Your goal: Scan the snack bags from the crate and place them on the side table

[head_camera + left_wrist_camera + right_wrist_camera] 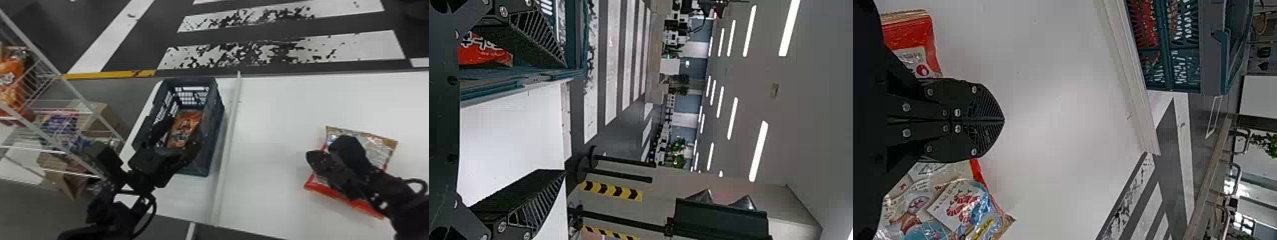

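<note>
The dark crate [214, 140] has an orange-red snack bag [186, 126] lying in it. Over the crate's near part is my left gripper [183, 124], open and empty. In the left wrist view, the white table shows between the left gripper's spread fingers, with the crate and its red bag [481, 52] beside one finger. My right gripper [310, 156] is above a red-edged snack bag [381, 150] on the white table. The right wrist view shows the right gripper [1003, 120] with its fingers pressed together, holding nothing, and that bag [953, 205] partly hidden behind it.
A wire rack [68, 86] with snack bags and cardboard boxes stands at the left. A raised pale strip [227, 143] runs along the white table [271, 153], between the crate and the bag on the right.
</note>
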